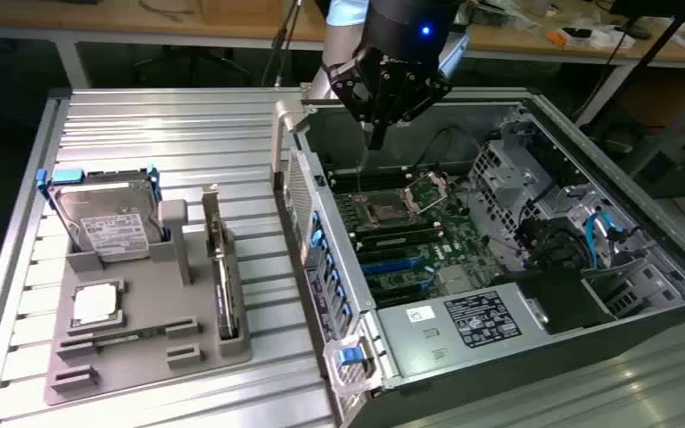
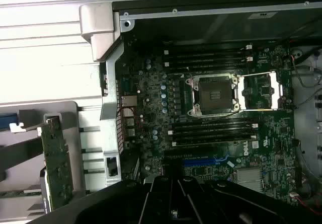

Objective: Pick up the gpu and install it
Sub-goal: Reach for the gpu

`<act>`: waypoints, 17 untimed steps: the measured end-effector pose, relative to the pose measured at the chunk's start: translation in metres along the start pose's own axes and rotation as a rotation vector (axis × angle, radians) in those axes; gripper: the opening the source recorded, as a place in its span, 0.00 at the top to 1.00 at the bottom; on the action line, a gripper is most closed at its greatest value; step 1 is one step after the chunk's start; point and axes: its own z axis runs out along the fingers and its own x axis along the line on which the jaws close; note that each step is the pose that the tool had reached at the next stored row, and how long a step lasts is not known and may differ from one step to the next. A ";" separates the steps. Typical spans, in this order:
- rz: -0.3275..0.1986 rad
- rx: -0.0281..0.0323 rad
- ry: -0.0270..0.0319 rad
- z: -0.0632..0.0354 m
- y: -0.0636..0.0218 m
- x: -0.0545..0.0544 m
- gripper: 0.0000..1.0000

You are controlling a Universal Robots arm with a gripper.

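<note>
gpu (image 1: 225, 290) upright in holder (image 1: 140, 367); closed pincer (image 1: 375, 141) above motherboard (image 1: 432, 245)

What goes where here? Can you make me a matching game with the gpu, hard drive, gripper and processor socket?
1 gpu
2 hard drive
3 gripper
4 processor socket

A over the open computer case
B on edge in the grey holder
C on the motherboard
D propped up, white label showing

Pairs: 1-B, 2-D, 3-A, 4-C
</note>
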 end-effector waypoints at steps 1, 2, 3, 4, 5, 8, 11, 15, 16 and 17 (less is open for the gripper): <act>0.000 0.0000 0.0000 0.0000 0.0000 0.000 0.89; 0.000 0.0000 0.0000 0.0000 0.0000 0.000 0.89; 0.000 0.0000 0.0000 0.0000 0.0000 0.000 0.89; 0.000 0.0000 0.0000 0.0000 0.0000 0.000 0.89; 0.000 0.0000 0.0000 0.0000 0.0000 0.000 0.89; 0.000 0.0000 0.0000 0.0000 0.0000 0.000 0.89; 0.000 0.0000 0.0000 0.0000 0.0000 0.000 0.89; 0.000 0.0002 0.0001 -0.0001 -0.0002 0.002 0.89; 0.000 0.0001 0.0000 -0.0002 -0.0003 0.004 0.89; 0.000 0.0000 0.0000 -0.0002 -0.0004 0.006 0.89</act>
